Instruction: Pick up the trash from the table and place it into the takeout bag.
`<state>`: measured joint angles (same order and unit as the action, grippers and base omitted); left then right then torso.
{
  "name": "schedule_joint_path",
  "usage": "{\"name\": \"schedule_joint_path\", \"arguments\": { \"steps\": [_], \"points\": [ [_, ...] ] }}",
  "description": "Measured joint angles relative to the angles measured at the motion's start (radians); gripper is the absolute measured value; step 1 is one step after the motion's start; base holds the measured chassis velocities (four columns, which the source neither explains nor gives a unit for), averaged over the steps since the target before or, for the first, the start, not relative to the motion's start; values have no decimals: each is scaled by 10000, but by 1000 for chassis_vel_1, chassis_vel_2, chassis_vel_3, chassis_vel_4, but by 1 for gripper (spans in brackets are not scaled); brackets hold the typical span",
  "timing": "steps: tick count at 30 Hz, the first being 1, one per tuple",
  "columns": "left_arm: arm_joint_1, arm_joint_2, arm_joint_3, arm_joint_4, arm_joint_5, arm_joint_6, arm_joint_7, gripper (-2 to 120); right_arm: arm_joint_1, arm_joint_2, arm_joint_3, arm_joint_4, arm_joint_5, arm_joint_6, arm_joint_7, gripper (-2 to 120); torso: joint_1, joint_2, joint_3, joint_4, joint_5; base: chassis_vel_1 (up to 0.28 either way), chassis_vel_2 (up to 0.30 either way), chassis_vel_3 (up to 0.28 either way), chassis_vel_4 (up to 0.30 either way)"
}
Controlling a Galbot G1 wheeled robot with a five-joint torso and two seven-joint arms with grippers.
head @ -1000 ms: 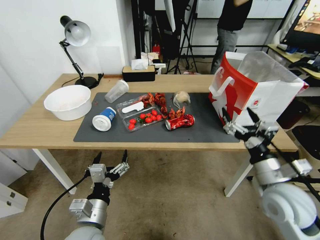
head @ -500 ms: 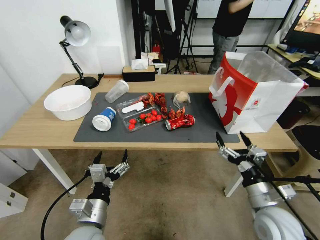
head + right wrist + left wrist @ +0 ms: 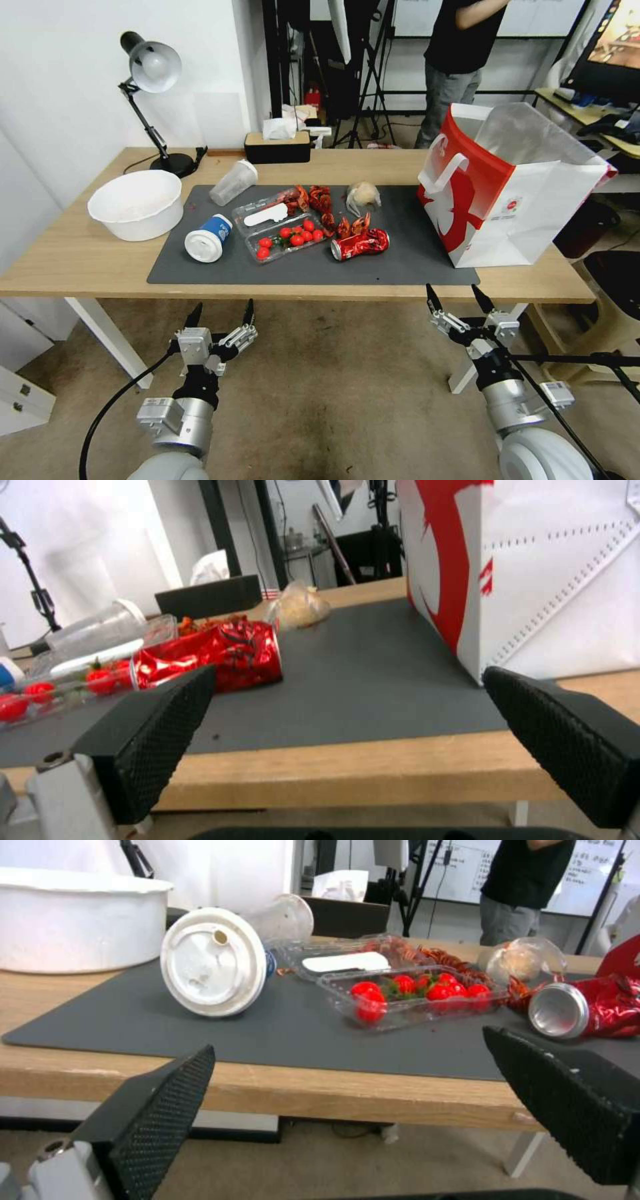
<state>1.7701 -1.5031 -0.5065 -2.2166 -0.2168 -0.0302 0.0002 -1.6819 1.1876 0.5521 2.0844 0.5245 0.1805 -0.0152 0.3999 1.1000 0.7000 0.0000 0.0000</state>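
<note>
Best to lift the right gripper, fingers spread and empty, up over the table edge toward the crushed red can ahead to its left, approaching from above. Takeout bag upright ahead to its right. Lower and nearer than a second ago. Left gripper spread, parked below the edge.

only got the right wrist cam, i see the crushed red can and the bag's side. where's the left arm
Observer: The left gripper hangs below the table's front edge, open and empty.
Operator: what's past the can on that side
Observer: A blue cup with a white lid lies on its side on the mat.
Operator: anything off the mat
Observer: A big white bowl sits on bare wood at the robot's left.
Operator: bag open?
Observer: Yes, the takeout bag stands upright with its mouth open.
</note>
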Motion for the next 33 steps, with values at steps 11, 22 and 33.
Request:
{"name": "schedule_joint_path", "arguments": {
  "steps": [11,22,33],
  "points": [
    [2,-1,6,2,10,-5,4,100,-7,-34,-44,-108,-57,-265,-4,100,1,0,0,0,0,0,0,0,0],
    [-1,13,-4,2,14,-19,9,100,267,-200,-143,36,-100,-759,174,100,1,0,0,0,0,0,0,0,0],
    [-12,19,-5,2,15,-43,22,100,1209,-646,-521,347,-183,-1858,843,100,1,0,0,-1,0,0,0,0,0]
  ]
}}
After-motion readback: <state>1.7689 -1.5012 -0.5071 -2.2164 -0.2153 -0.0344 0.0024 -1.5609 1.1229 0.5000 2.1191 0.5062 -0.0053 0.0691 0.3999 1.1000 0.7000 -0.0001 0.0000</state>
